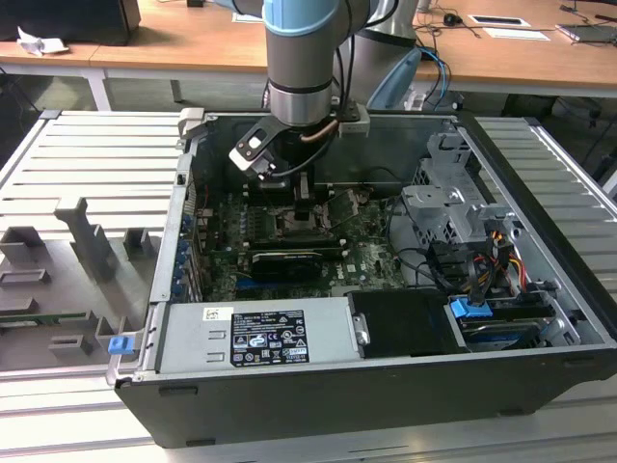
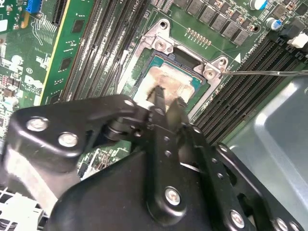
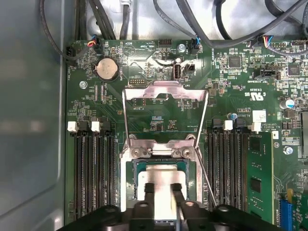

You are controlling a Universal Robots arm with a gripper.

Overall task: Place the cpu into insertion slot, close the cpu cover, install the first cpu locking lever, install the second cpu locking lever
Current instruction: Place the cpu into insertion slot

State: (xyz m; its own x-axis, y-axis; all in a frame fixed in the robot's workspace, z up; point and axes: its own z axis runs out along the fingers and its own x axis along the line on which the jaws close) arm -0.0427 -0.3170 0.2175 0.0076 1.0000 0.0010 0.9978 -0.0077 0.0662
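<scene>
The cpu (image 3: 161,180) lies flat in the insertion slot (image 3: 131,180) of the motherboard, its silvery-tan top (image 2: 171,77) showing in both wrist views. My gripper (image 3: 163,188) hangs just over it, and the two black fingertips (image 2: 159,96) stand a narrow gap apart with nothing between them. The cpu cover (image 3: 166,90), a thin silvery frame, is swung up off the slot on its hinge. A thin wire locking lever (image 3: 206,180) runs loose beside the slot (image 2: 260,73). In the exterior view the gripper (image 1: 301,207) reaches down inside the computer case.
Black memory slots (image 3: 91,173) flank the socket, and a green memory card (image 3: 257,178) stands in one. Cables (image 3: 216,29) cross the board's far edge near a coin battery (image 3: 107,70). The case wall (image 1: 183,222), power supply (image 1: 260,338) and drive cage (image 1: 453,207) enclose the space.
</scene>
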